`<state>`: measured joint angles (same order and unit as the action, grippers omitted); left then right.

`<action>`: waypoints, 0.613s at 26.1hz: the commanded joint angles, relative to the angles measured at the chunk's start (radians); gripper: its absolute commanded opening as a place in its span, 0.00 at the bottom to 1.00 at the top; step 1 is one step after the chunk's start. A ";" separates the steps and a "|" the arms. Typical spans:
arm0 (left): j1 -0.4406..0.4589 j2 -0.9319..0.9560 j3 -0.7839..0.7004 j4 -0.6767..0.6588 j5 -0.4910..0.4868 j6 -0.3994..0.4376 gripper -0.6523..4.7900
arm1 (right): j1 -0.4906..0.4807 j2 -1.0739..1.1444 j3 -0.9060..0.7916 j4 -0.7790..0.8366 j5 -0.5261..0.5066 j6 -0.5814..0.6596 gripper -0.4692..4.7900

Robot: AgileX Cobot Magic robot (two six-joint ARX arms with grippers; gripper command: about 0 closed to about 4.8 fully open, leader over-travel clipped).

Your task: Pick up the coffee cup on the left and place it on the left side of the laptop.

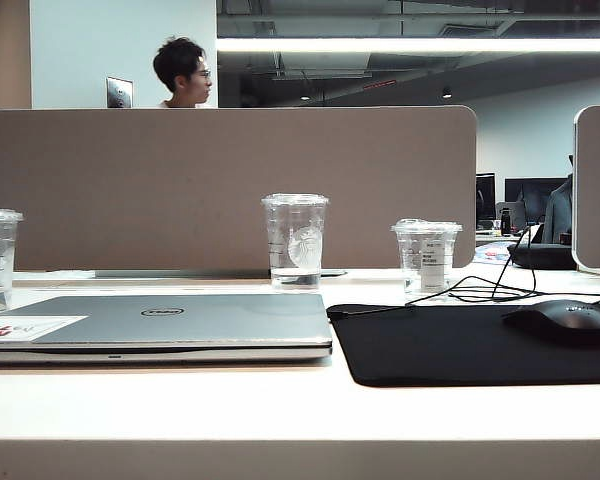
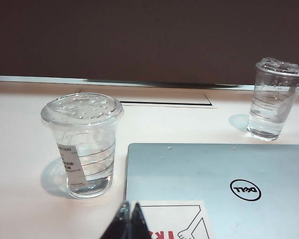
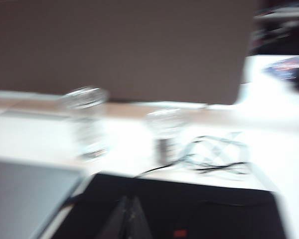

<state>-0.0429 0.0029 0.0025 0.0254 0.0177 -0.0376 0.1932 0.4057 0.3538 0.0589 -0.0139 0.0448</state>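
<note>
Lying closed and flat: laptop [image 2: 214, 179], long axis running sideways, stickered corner just ahead of left gripper [image 2: 128, 211] tips.

Standing upright, lid up, axis vertical: coffee cup [image 2: 84, 144], ahead of and beside pinched-together left jaws, just beside laptop's edge, not touching.

Hovering over black mouse mat [image 3: 189, 209]: right gripper [image 3: 129, 209], jaws appearing closed, view blurred.

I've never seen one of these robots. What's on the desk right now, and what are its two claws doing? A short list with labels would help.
coffee cup: upright, lid on, standing on the desk at the laptop's left, apart from it
laptop: closed, flat
taller cup: upright, behind the laptop
third cup: upright, behind the mouse mat
mouse mat: right of the laptop, with a mouse on it
left gripper: shut, empty, above the laptop's sticker corner
right gripper: looks shut, empty, over the mat; picture blurred
</note>
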 commanded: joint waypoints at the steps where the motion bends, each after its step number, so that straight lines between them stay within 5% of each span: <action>1: -0.001 0.000 0.004 0.013 0.005 0.003 0.11 | -0.056 -0.084 -0.061 0.027 0.069 -0.001 0.09; 10: -0.002 0.000 0.004 0.013 0.005 0.003 0.11 | -0.134 -0.402 -0.280 0.027 0.080 0.000 0.09; 16: -0.002 0.000 0.004 0.013 0.005 0.003 0.11 | -0.134 -0.406 -0.352 0.019 0.082 0.000 0.09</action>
<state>-0.0433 0.0025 0.0025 0.0254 0.0189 -0.0376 0.0589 0.0013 0.0074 0.0723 0.0681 0.0448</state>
